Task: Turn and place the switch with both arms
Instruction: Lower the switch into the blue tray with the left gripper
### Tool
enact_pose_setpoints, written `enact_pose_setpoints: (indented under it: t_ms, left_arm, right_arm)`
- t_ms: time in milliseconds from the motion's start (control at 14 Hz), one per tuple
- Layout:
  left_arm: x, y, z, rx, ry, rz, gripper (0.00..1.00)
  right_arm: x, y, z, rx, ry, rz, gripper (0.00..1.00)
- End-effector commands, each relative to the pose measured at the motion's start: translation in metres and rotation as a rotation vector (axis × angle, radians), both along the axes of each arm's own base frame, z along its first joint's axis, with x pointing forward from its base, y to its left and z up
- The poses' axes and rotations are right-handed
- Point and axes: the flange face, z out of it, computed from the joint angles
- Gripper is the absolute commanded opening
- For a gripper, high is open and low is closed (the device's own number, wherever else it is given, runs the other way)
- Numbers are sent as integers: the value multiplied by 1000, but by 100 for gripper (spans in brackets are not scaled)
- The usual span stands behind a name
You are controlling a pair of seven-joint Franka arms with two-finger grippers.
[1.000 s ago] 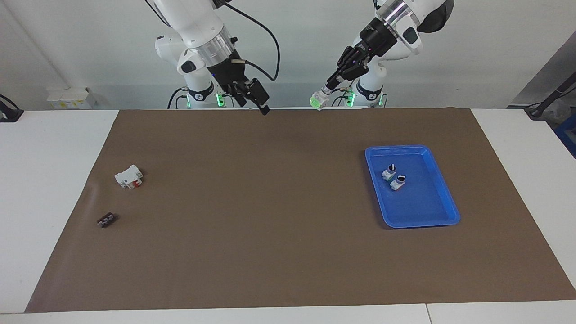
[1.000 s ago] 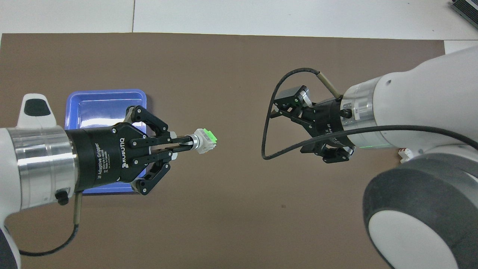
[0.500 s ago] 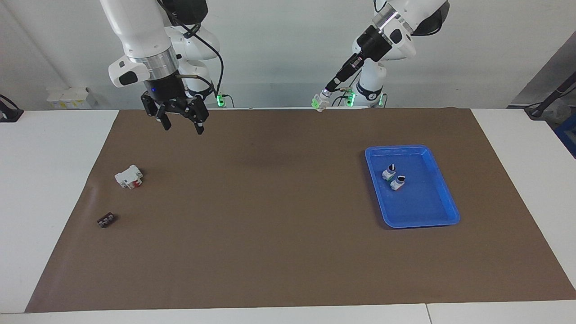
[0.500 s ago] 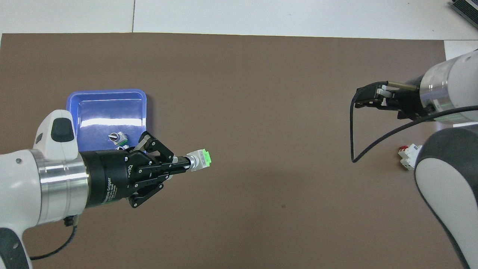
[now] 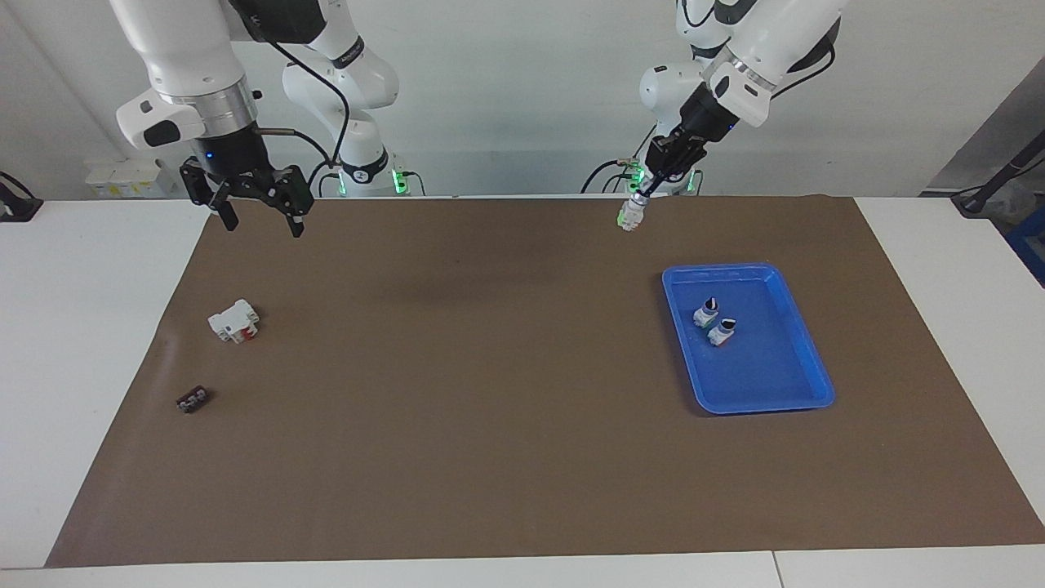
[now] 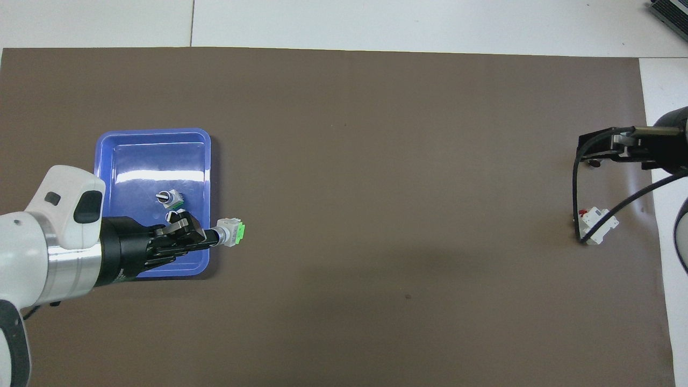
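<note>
The right gripper [image 5: 257, 219] hangs wide open over the mat's [image 5: 506, 392] corner, above a white block [image 5: 234, 320] and a black piece [image 5: 193, 399]. The left gripper [image 5: 639, 196] pinches the switch [image 5: 629, 216] by its knob, green end down, in the air beside the blue tray [image 5: 808, 359] holding two more switches [image 5: 714, 322].

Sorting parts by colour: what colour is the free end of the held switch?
Bright green, clearest in the overhead view: switch.
</note>
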Motion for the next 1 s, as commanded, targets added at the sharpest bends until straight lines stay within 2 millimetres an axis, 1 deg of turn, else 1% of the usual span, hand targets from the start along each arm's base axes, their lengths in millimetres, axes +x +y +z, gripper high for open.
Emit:
enact_pose_setpoints:
  t_ms: [0, 71, 143, 214, 357, 429, 500, 571, 643, 714, 857, 929]
  left_arm:
    - [0, 32, -21, 93, -67, -183, 0]
    - [3, 45, -30, 119, -86, -250, 0]
    - [5, 58, -35, 153, -103, -302, 0]
    - [8, 70, -40, 203, -112, -354, 0]
    - [18, 85, -60, 279, -104, -510, 0]
    - [25, 104, -68, 290, -100, -550, 0]
    - [30, 119, -77, 312, -87, -604, 0]
    - [36, 126, -85, 346, -75, -660, 0]
    - [46, 131, -96, 374, -50, -708, 0]
    - [58, 141, -105, 382, -31, -729, 0]
    - [79, 147, -128, 360, -1, -759, 0]
    - [84, 148, -139, 347, 9, -778, 0]
  right_arm:
    - [-3, -30, 5, -17, 19, 52, 100]
    - [-3, -35, 4, -13, 19, 61, 100]
    - [-6, -39, 0, -11, 33, 55, 100]
    - [-9, -41, 1, -8, 37, 50, 100]
    - [-11, -41, -2, -7, 46, 41, 100]
    - [-12, -39, -5, -5, 54, 32, 100]
    - [-14, -37, -3, 1, 53, 12, 100]
    - [-14, -34, -4, 23, 56, -3, 100]
    - [-15, -32, -5, 45, 61, -14, 100]
    - [-15, -30, -5, 49, 64, -20, 100]
    - [-16, -28, -4, 49, 64, -11, 100]
    - [-16, -26, -4, 49, 63, -7, 100]
